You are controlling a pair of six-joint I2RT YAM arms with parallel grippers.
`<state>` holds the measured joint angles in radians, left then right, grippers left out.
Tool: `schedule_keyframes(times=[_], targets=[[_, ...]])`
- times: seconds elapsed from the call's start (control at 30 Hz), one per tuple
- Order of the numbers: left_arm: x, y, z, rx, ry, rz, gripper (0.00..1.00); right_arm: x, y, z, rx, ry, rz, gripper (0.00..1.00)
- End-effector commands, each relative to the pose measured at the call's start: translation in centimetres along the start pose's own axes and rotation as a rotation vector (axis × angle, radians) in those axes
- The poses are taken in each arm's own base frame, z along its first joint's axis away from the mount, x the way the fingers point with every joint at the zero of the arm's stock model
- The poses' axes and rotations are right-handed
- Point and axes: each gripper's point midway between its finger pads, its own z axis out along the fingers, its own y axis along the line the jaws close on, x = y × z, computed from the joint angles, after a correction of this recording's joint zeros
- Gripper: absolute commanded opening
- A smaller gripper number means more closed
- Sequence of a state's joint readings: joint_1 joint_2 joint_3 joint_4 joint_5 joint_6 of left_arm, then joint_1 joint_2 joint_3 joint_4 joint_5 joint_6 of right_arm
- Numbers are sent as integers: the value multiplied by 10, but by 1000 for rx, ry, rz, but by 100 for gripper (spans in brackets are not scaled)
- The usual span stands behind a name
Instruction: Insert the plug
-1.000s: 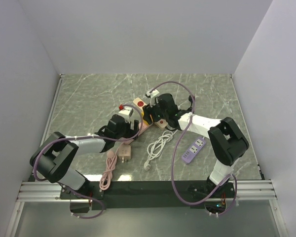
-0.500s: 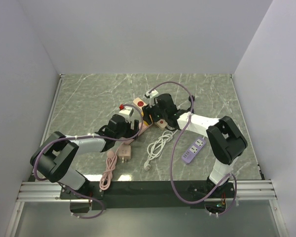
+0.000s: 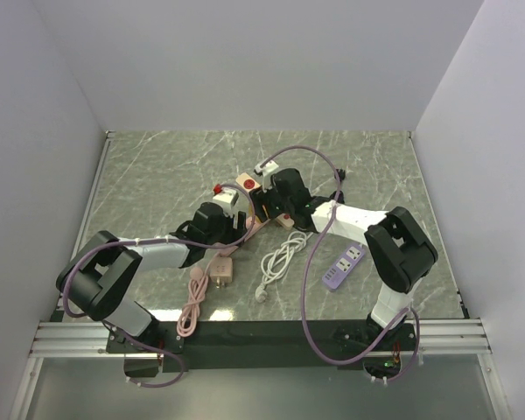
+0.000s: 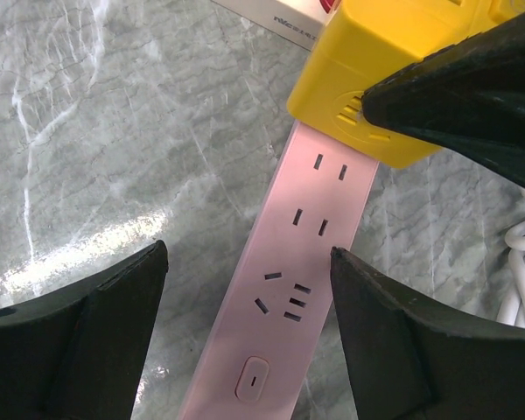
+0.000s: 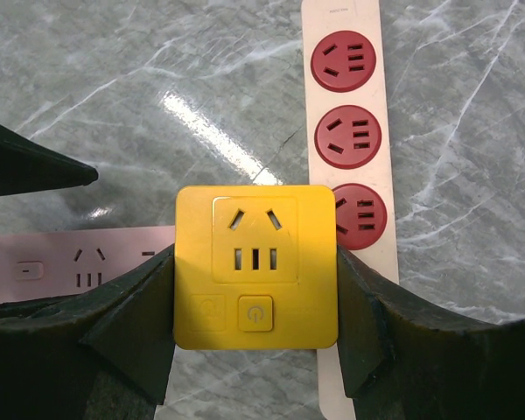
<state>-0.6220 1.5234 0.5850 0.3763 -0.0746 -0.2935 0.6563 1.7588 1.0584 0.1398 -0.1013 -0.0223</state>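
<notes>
Grey-green marbled desk (image 5: 114, 87) carries all the parts. The right jaws are clamped on the yellow plug (image 5: 255, 267), one jaw on each side face, with the socket face and switch turned up toward the wrist camera.

Beneath the plug, running out past one side of the right jaws, lies the pink power strip (image 4: 280, 332). A white strip (image 5: 346, 175) with red sockets lies just past the opposite side; whether it touches the plug cannot be told.

The left jaws stand apart. The pink power strip passes between them with a visible gap on the left side only, so they do not grip it. In the left wrist view, the plug sits over the far end of the pink power strip, ahead of the left jaws. Whether the pins have entered a socket cannot be told.

Judged risks:
- Pins offset from the slots: a downward press lands on plastic and may bend them.
- Pink power strip unrestrained: side load can slide or swing it between the left jaws.
- Plug tilting in the grip: one pin enters first and jams.
- Contact with the white strip: the plug deflects off line.
</notes>
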Motion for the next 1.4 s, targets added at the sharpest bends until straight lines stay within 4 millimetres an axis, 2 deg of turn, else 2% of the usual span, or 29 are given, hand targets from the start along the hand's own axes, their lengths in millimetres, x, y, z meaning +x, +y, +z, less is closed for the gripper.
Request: schedule_keyframes(times=[0.0,0.33,0.53,0.8,1.0,1.23,1.37], targets=[[-10,-5,0,16,-24,4,80,35,-17,8,83,75,0,0],[-5,-1,2,-6,-9,4,80,69,-15,12,95,146,11,0],[-2,3,4,-26,3,0,79,86,-12,5,116,187,6,0],[0,9,5,-39,6,-24,77,120,-3,-7,147,254,57,0],[1,13,4,-46,8,-35,73,137,-2,-5,165,298,62,0],[2,15,3,-53,8,-43,61,148,-1,0,166,326,69,0],[2,16,4,-61,13,-44,59,156,2,2,169,350,62,0]])
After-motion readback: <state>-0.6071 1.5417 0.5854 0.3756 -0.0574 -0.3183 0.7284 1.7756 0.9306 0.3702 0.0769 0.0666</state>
